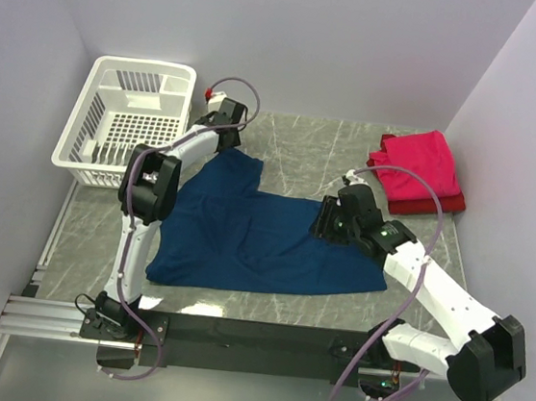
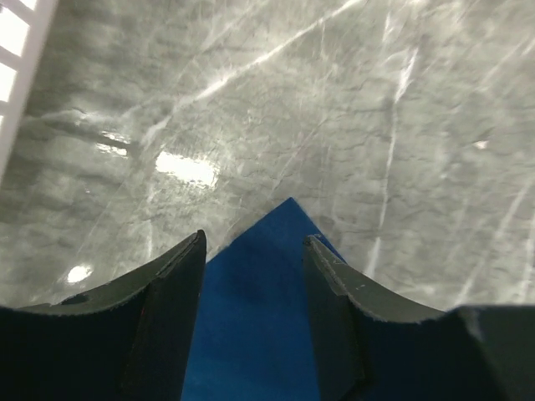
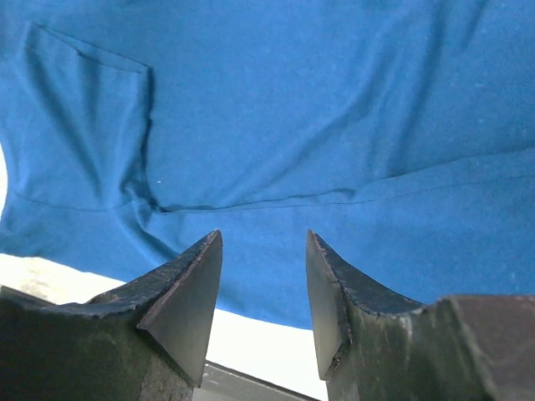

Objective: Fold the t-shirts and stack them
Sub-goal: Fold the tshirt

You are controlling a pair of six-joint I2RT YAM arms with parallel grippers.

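Spread flat mid-frame in the top view: navy blue t-shirt (image 1: 263,244). Stacked at upper right, well apart: folded red t-shirts (image 1: 419,169). Upper left, white basket (image 1: 122,121). Left gripper (image 1: 230,138) at the shirt's upper-left corner, jaws parted, cloth tip between them, not pinched. Right gripper (image 1: 328,219) over the shirt's right part, likewise agape, holding nothing.

Matt blue cloth shirt (image 1: 254,238) lies on glossy marbled table (image 1: 313,148).

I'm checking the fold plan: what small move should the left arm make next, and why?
Probably lower and close the left gripper on the blue shirt: it stands open astride a corner of the cloth, gripping nothing yet.
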